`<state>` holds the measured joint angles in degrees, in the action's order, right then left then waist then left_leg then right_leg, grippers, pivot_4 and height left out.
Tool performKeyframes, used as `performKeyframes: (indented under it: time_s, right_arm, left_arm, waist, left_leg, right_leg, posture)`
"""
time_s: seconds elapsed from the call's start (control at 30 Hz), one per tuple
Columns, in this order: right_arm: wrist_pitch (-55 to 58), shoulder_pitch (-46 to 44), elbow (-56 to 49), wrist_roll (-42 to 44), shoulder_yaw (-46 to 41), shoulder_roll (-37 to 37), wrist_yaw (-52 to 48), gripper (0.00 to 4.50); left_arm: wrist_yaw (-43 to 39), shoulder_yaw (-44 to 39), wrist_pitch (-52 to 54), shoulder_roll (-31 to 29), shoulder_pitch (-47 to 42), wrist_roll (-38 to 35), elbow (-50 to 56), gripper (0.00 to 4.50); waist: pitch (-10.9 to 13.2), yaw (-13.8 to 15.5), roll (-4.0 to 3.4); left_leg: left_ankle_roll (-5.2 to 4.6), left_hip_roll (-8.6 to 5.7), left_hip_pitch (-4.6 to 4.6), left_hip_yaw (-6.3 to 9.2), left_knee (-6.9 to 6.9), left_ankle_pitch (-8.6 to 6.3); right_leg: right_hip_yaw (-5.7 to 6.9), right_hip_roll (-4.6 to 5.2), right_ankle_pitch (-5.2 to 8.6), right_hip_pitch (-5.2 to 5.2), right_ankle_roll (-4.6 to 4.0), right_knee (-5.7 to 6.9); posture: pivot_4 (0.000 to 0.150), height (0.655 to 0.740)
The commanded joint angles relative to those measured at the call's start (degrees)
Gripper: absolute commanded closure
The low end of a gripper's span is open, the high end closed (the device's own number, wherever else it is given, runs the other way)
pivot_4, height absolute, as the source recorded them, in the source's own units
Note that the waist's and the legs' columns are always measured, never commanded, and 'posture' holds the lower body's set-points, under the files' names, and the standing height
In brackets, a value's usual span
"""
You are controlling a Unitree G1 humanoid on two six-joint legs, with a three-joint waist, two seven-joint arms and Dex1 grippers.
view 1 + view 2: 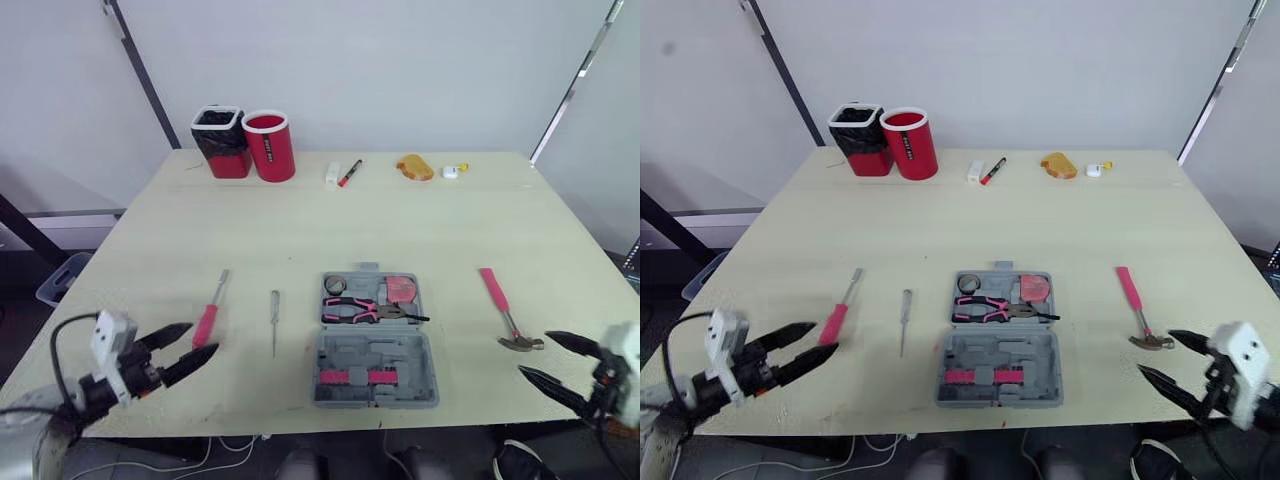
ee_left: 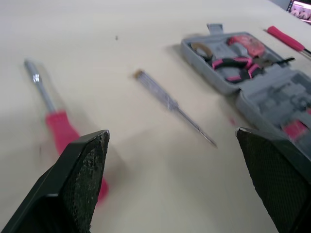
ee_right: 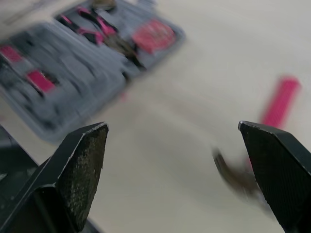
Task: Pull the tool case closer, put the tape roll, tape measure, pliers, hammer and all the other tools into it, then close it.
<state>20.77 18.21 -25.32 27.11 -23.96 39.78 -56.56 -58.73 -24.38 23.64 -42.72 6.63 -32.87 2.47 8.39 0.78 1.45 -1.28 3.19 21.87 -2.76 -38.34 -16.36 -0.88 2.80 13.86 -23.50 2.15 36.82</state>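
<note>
Tool case [image 1: 376, 345]: lies open and flat on table [image 1: 300, 220], near front edge, about midway between both grippers, lid half turned toward robot. Looks close enough already for either arm to reach in. Grey plastic with moulded recesses; two pink strips in lid half, small latch tab on far edge. Holds tape roll [image 1: 334, 284], tape measure [image 1: 402, 289] and pliers [image 1: 365, 310] in far half, pliers lying loose with their tip out over the right rim.

Outside it: hammer [image 1: 508, 310] on right, pink handle pointing away, head toward robot; red screwdriver [image 1: 208, 315] and thin grey screwdriver [image 1: 274, 320] on left, both lengthwise, apart from each other.

Left gripper [image 1: 203, 337]: fingers spread wide, nothing between them, tips just beside red screwdriver's handle, probably passing it on the way to thin grey screwdriver. Right gripper [image 1: 534, 353]: fingers likewise wide apart and empty, near hammer head, probably moving past it toward tool case.
</note>
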Motion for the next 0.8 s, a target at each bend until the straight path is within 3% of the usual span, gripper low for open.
performKeyframes:
  time_s: [0.03, 0.2, 0.4, 0.53, 0.77, 0.8]
  right_arm:
    - [-1.29, -4.35, -6.40, 0.83, 4.68, 0.47, 0.94, 0.00]
    - [2.07, -11.59, -10.50, 3.57, 12.50, 1.57, 0.69, 0.00]
    - [7.80, -23.15, -12.75, 9.01, 17.59, 2.82, 1.15, 0.00]
    - [10.06, -29.68, -10.47, 10.58, 19.48, 2.61, 1.92, 0.00]
    - [10.46, -34.17, -7.09, 10.96, 20.72, 2.54, 1.57, 0.00]
    - [10.15, -33.97, -6.86, 10.74, 20.69, 2.77, 1.21, 0.00]
  left_arm:
    - [12.45, 4.32, 7.91, 3.05, -3.66, 1.23, 9.12, 0.06]
    - [31.31, 10.68, 24.27, 9.54, -9.49, 3.59, 18.74, 0.06]
    - [49.20, 17.17, 33.72, 19.59, -15.43, 11.38, 22.48, 0.06]
    - [54.75, 19.47, 36.55, 24.40, -16.20, 14.68, 22.81, 0.06]
    - [56.83, 19.79, 33.64, 27.03, -17.18, 18.02, 14.73, 0.06]
    - [56.64, 20.11, 32.73, 27.69, -17.30, 18.21, 13.31, 0.29]
  waist:
    - [0.00, -0.01, 0.00]
    - [0.02, -0.07, 0.16]
    - [0.09, -0.13, 0.25]
    - [0.08, -0.11, 0.27]
    - [0.08, 0.07, 0.27]
    - [0.08, 0.08, 0.27]
  left_leg:
    - [0.00, -0.01, 0.02, -0.01, 0.00, 0.00]
    - [0.00, -0.19, 0.11, 0.06, 0.01, 0.00]
    - [-0.01, -0.29, 0.04, 0.14, -0.05, 0.02]
    - [-0.02, -0.38, 0.05, 0.20, -0.06, 0.02]
    - [-0.02, -0.45, 0.11, 0.23, -0.06, 0.02]
    - [-0.02, -0.45, 0.12, 0.22, -0.06, 0.02]
  right_leg:
    - [-0.02, 0.01, 0.00, 0.01, 0.00, 0.00]
    - [-0.05, -0.08, -0.17, 0.02, 0.30, -0.05]
    - [-0.10, -0.14, -0.26, 0.07, 0.38, 0.01]
    - [-0.13, -0.13, -0.30, 0.09, 0.42, 0.01]
    - [-0.11, -0.09, -0.30, 0.08, 0.42, -0.02]
    - [-0.09, -0.09, -0.30, 0.08, 0.42, -0.03]
  posture:
    - [0.150, 0.7400]
    - [0.150, 0.7400]
    - [0.150, 0.7400]
    - [0.150, 0.7400]
    - [0.150, 0.7400]
    - [0.150, 0.7400]
